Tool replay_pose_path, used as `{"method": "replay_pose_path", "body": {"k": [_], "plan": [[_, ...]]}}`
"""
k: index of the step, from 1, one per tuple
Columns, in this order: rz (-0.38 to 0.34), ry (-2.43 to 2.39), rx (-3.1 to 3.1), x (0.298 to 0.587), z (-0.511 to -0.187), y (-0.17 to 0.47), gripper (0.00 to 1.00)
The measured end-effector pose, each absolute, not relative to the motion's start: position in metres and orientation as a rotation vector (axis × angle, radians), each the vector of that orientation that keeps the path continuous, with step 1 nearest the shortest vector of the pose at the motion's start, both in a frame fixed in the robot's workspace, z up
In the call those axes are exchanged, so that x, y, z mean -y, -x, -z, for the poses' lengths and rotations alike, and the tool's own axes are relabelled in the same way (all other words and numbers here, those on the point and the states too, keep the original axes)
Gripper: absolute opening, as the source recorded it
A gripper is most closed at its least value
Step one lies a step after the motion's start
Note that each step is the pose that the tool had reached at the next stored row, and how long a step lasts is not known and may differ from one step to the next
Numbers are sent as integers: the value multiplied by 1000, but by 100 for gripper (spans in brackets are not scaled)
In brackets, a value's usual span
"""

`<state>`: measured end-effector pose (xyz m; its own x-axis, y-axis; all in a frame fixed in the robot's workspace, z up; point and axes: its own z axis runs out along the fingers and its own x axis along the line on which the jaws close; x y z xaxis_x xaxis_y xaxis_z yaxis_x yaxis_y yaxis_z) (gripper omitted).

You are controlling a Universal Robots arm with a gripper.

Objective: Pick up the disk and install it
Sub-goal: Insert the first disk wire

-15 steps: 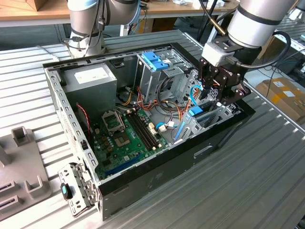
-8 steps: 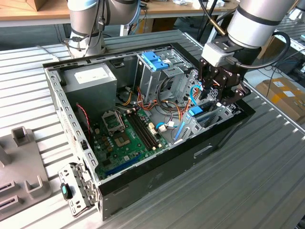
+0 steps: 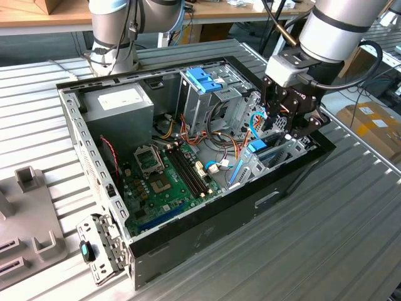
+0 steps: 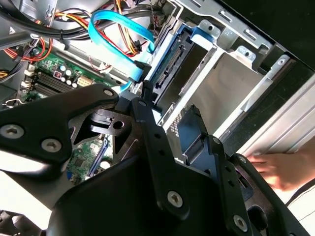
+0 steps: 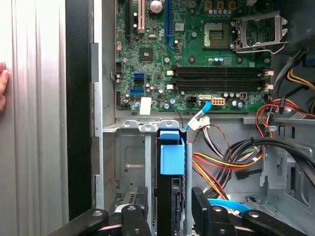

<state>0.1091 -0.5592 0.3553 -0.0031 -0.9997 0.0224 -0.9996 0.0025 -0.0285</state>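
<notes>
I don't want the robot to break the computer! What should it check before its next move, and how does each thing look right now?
1. The gripper over the disk: ok.
2. The disk on edge inside the metal bay: ok.
3. Hold on the disk: cannot tell.
4. The wires out of the way: cannot tell; they lie close beside the bay.
5. The hand away: not ok; it rests on the table near the case.

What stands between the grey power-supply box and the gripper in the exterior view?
In the exterior view, the metal drive cage with its blue latch stands between the power-supply box and the gripper, with cable bundles beside it.
</notes>
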Motion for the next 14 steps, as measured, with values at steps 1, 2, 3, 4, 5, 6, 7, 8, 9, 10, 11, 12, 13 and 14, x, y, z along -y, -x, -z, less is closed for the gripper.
{"method": "replay_pose_path", "body": {"k": [1, 2, 3, 4, 5, 6, 7, 8, 9, 10, 11, 12, 13, 14], "plan": [[56, 2215, -2221, 559, -360, -109, 48], [56, 2215, -2221, 559, -362, -109, 48], [56, 2215, -2221, 559, -364, -109, 48], [56, 2215, -2221, 559, -367, -109, 48], [56, 2215, -2221, 559, -369, -109, 48], [56, 2215, -2221, 559, -369, -109, 48], [56, 2215, -2221, 559, -370, -109, 48], [56, 2215, -2221, 559, -371, -109, 48], [56, 2215, -2221, 559, -371, -109, 48], [56, 2215, -2221, 559, -371, -109, 48], [56, 2215, -2221, 559, -371, -109, 48], [56, 2215, -2221, 559, -371, -109, 48], [57, 2215, -2221, 559, -371, -110, 48], [56, 2215, -2221, 559, -371, -110, 48]]}}
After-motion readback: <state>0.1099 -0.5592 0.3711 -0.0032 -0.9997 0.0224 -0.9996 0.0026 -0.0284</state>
